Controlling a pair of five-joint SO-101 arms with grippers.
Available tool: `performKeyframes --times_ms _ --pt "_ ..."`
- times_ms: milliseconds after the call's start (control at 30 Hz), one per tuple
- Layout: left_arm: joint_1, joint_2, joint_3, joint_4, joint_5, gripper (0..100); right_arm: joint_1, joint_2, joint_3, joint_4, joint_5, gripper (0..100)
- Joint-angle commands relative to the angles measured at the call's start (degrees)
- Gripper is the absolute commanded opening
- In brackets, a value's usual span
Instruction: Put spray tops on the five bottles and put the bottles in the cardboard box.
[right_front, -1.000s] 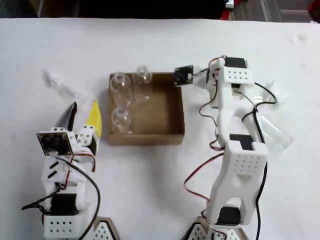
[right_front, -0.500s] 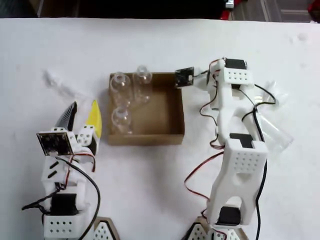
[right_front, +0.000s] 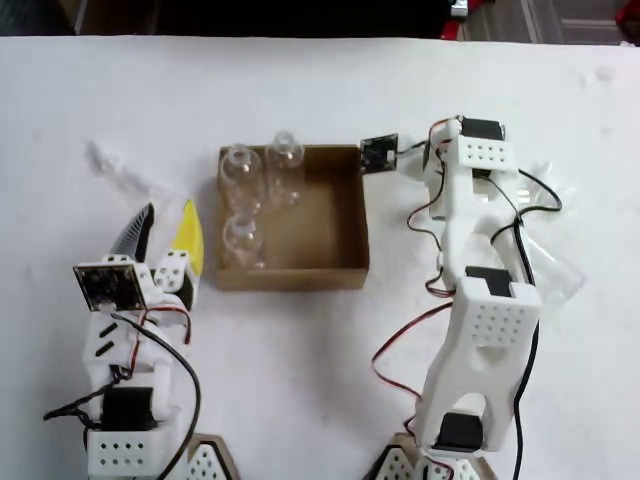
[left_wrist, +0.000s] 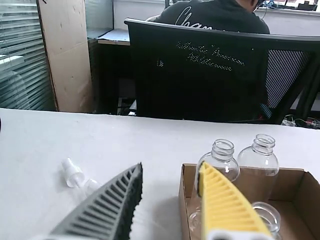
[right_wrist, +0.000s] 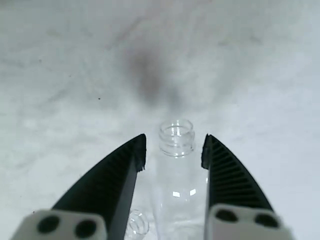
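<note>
The cardboard box (right_front: 345, 215) sits mid-table with three clear bottles (right_front: 243, 240) standing along its left side, necks bare. The left wrist view has the same bottles (left_wrist: 256, 162) in the box (left_wrist: 295, 187). My left gripper (right_front: 165, 228) (left_wrist: 170, 172) rests open just left of the box, nothing between its black and yellow fingers. On the table between the fingers of my right gripper (right_wrist: 174, 150) stands a clear capless bottle (right_wrist: 177, 165); the fingers stand open either side of it. The right arm (right_front: 470, 185) covers that gripper from above.
Clear spray tops (right_front: 115, 168) (left_wrist: 75, 174) lie on the table left of the box. More clear bottles (right_front: 548, 262) lie right of the right arm, and another bottle mouth (right_wrist: 136, 222) sits close beside the flanked one. A black chair (left_wrist: 210, 70) stands beyond the table.
The right arm's wrist has swung to the right, away from the box's far right corner. The left arm and the bottles in the box have not moved.
</note>
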Motion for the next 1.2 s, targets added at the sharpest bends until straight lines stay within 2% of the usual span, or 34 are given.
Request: performKeyframes --times_ms 0,333,567,767,900,1167 --pt "0.3 -0.5 -0.2 -1.2 0.4 18 0.5 -0.8 -1.7 -2.2 0.7 16.2" --pt "0.3 -0.5 -0.2 -1.2 0.4 18 0.7 1.5 -2.3 -2.4 0.8 16.0" --pt "0.3 -0.5 -0.2 -1.2 0.4 18 0.5 1.6 -2.3 -2.8 0.7 1.0" --pt "0.4 -0.5 -0.2 -1.2 0.4 18 0.5 0.6 -2.3 -3.9 0.1 3.0" --pt "0.5 -0.5 -0.2 -1.2 0.4 18 0.1 -4.2 -2.3 -3.1 -7.5 3.0" --pt "1.8 -0.4 -0.2 -1.2 -1.9 18 0.1 -12.7 -1.8 -2.8 -17.3 3.0"
